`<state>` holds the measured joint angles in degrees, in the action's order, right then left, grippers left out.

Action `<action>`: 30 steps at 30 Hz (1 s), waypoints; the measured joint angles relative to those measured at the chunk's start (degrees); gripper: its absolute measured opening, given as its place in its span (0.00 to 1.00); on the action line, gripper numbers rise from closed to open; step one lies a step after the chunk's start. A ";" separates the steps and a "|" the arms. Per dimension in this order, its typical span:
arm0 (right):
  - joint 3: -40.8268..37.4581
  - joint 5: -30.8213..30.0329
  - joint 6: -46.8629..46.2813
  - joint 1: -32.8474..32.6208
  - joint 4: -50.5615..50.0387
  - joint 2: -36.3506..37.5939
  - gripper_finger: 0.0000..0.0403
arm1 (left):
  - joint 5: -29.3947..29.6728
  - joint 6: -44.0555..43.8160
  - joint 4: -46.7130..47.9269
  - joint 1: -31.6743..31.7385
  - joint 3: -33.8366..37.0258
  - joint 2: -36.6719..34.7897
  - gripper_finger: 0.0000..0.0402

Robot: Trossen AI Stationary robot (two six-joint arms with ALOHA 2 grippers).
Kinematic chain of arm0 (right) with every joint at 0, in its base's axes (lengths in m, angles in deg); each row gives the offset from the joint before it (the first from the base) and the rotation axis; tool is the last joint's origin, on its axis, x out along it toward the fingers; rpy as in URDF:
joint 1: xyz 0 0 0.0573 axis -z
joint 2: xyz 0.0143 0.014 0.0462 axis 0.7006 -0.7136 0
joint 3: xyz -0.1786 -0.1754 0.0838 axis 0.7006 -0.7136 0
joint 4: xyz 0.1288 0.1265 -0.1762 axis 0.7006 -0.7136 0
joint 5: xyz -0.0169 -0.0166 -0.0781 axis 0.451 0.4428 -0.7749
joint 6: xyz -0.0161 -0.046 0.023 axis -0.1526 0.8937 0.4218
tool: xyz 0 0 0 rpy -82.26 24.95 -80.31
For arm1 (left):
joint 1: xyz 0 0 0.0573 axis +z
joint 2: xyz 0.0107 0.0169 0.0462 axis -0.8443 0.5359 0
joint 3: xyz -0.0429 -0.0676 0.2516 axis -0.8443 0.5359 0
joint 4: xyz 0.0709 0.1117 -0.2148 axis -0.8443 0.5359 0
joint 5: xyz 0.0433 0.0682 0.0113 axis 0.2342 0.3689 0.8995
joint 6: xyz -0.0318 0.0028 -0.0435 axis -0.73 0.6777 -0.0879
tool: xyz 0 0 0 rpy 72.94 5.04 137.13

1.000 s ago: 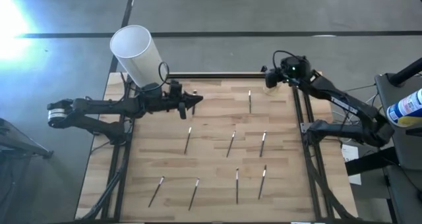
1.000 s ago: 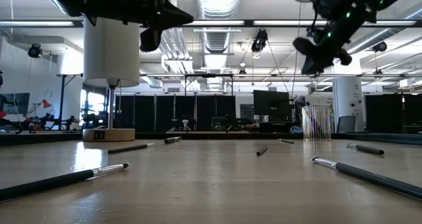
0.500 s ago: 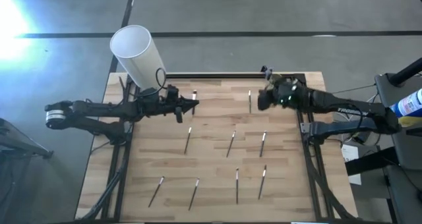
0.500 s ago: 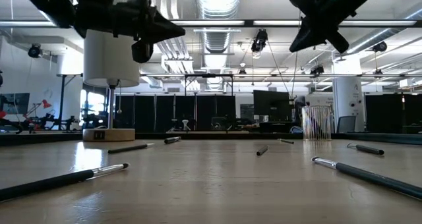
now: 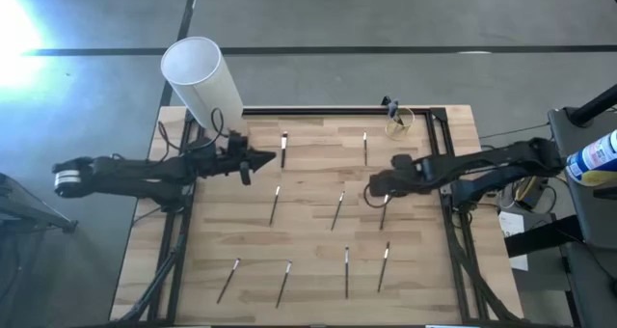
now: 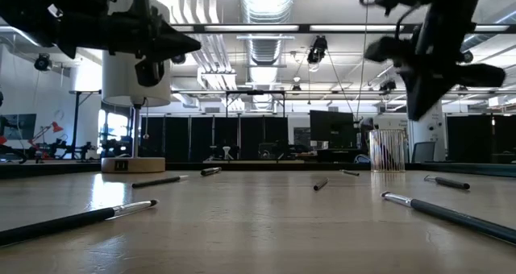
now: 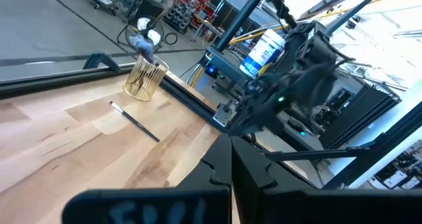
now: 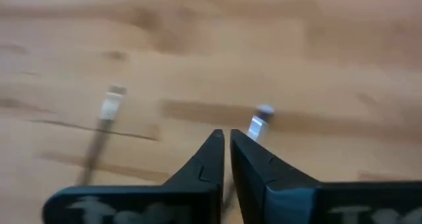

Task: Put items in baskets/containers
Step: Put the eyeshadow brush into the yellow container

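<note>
Several thin sticks lie flat and scattered on the wooden table (image 5: 318, 178), among them one (image 5: 384, 210) and another (image 5: 338, 210). The small yellowish clear cup (image 5: 399, 122) stands at the far right corner; it also shows in the left wrist view (image 7: 146, 79) and the low view (image 6: 389, 151). My right gripper (image 5: 371, 186) hovers shut above the table, pointing down near two stick tips (image 8: 259, 122) (image 8: 113, 102). My left gripper (image 5: 253, 161) hangs shut above the table's left side, near a stick (image 5: 284, 147).
A tall white cylinder (image 5: 198, 77) stands on a small base at the far left corner, just beyond my left arm. A black frame rail (image 5: 318, 110) runs along the far edge. More sticks lie in the near half (image 5: 347, 270).
My right gripper has swung from the far right corner by the cup toward the table's middle and near side, tipping to point down at the sticks. My left gripper has drawn back toward the left edge, uncovering the stick that lay under it.
</note>
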<state>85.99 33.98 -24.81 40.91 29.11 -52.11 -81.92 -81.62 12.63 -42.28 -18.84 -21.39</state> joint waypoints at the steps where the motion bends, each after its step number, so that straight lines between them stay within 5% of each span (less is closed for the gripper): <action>1: -0.30 1.07 -0.95 0.24 -0.38 -1.22 0.10 | 0.00 0.01 0.10 0.00 0.33 -0.44 0.00; 8: -2.72 7.59 -1.70 4.00 0.55 -7.42 0.26 | -1.65 0.85 0.34 0.07 1.61 -2.38 0.00; 13: -6.47 9.21 0.05 6.19 10.79 -9.17 0.32 | -3.58 0.92 0.25 0.09 2.19 -2.66 0.00; 30: -11.21 7.62 -1.27 8.80 15.68 -10.36 0.20 | -5.85 2.22 1.72 0.82 2.40 -3.64 0.00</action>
<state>74.78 41.61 -26.08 49.71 44.79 -62.47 -87.77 -79.41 14.35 -41.46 -16.44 -25.03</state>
